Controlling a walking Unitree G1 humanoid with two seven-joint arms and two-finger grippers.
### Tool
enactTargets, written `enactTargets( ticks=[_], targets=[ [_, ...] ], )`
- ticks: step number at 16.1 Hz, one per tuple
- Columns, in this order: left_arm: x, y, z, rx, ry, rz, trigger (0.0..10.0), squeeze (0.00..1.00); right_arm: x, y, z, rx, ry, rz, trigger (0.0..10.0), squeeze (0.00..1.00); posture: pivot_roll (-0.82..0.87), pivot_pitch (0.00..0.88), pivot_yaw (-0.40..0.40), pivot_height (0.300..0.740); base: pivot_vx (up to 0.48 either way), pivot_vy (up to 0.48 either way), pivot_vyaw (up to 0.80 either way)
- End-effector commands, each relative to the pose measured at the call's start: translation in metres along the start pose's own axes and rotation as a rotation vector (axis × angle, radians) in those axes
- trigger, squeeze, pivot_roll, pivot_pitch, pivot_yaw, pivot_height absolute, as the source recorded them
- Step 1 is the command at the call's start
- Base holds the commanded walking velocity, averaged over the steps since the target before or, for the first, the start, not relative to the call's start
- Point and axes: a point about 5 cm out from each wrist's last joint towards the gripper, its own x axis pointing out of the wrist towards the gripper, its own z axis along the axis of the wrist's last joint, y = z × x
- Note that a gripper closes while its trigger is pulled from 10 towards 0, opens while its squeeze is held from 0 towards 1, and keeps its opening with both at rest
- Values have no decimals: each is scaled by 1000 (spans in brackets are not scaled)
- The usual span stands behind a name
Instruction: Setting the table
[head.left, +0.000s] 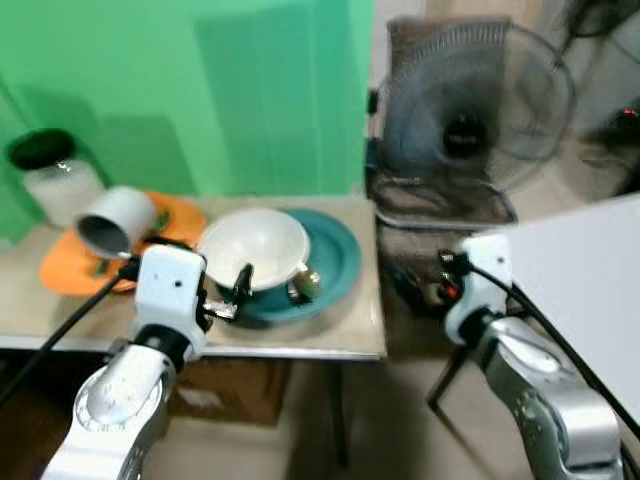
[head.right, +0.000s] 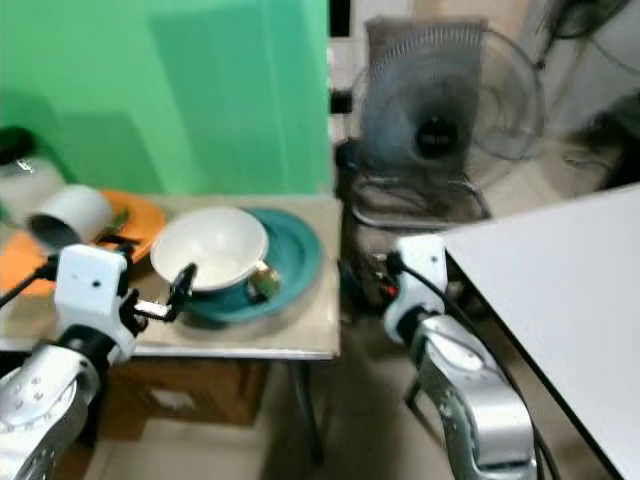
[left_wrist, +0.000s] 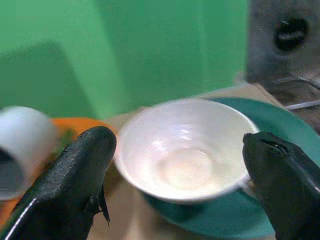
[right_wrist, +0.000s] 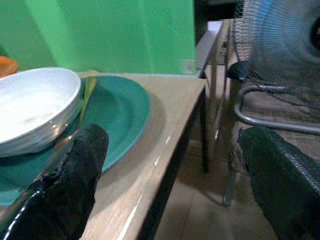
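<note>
A white bowl (head.left: 255, 245) rests on a teal plate (head.left: 335, 255) at the right end of a small beige table (head.left: 300, 338). A metal spoon (head.left: 303, 283) lies on the plate by the bowl's near right side. My left gripper (left_wrist: 177, 145) is open at the table's front edge, just short of the bowl, its fingers (head.left: 243, 281) spread narrower than the bowl. My right gripper (right_wrist: 172, 142) is open and holds nothing. It hangs off the table's right end, higher than the top, facing the teal plate (right_wrist: 112, 112).
A white cup (head.left: 112, 220) lies on its side on an orange plate (head.left: 65, 268) at the table's left. A glass jar (head.left: 55, 175) with a black lid stands behind. A floor fan (head.left: 470, 110) stands right of the table, a white tabletop (head.left: 590, 270) further right, a cardboard box (head.left: 225, 390) underneath.
</note>
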Motion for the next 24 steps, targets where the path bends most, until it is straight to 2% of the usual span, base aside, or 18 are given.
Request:
enactTargets(
  ticks=[1,3,5,7,8,9,12,13,15,17,18,19,21,22,23,24],
  targets=[
    [-1,7,0,18,0,28,10000,435,5,13,4,-7,-25,64,10000,0,7,0,56,740,337,0,800],
    [1,3,4,17,-15,19,10000,424,7,10,8,1,-46,63,10000,0,17,0,55,740,328,0,400],
    [5,5,4,17,-29,11,10000,416,17,7,15,13,-57,95,10000,0,14,0,44,740,142,0,0],
    [4,1,3,48,-22,-31,10000,384,28,6,17,84,-21,155,10000,0,19,0,36,740,0,0,0],
    [4,-1,2,50,-20,-46,10000,384,32,7,17,98,-8,179,10000,855,18,0,33,740,0,0,0],
    [5,-3,3,59,-23,-66,10000,380,36,6,17,112,9,187,10000,1000,13,0,29,740,0,0,0],
    [6,-10,3,59,-21,-152,10000,380,53,-3,23,201,49,143,10000,1000,2,0,20,740,0,0,0],
    [6,-10,1,67,-7,-220,10000,380,68,-9,33,258,83,105,10000,1000,-18,0,17,740,0,0,0],
    [1,-8,-4,92,30,-314,10000,376,85,-5,42,270,183,109,10000,1000,-30,0,14,740,0,0,0],
    [-2,-6,-6,100,45,-348,10000,369,91,-2,40,242,252,107,10000,1000,-32,0,11,740,0,0,0],
    [-6,-4,-5,103,52,-374,10000,357,96,3,39,262,282,131,10000,435,-28,0,5,740,0,0,0],
    [-10,-2,-5,104,57,-392,10000,341,100,7,38,301,303,159,10000,0,-25,0,2,740,0,0,0],
    [-15,-1,-5,104,68,-416,10000,333,102,11,38,324,345,182,10000,0,-21,0,-1,740,0,0,0],
    [-17,0,-6,105,75,-428,10000,322,102,14,35,325,384,187,7922,0,-20,0,-1,740,0,0,0],
    [-18,-1,-6,104,75,-433,10000,314,102,16,31,334,397,191,2980,0,-14,0,-3,740,0,0,0],
    [-18,-1,-6,104,75,-435,10000,314,102,16,30,336,405,193,706,0,-14,0,-3,740,0,0,0]
  ],
)
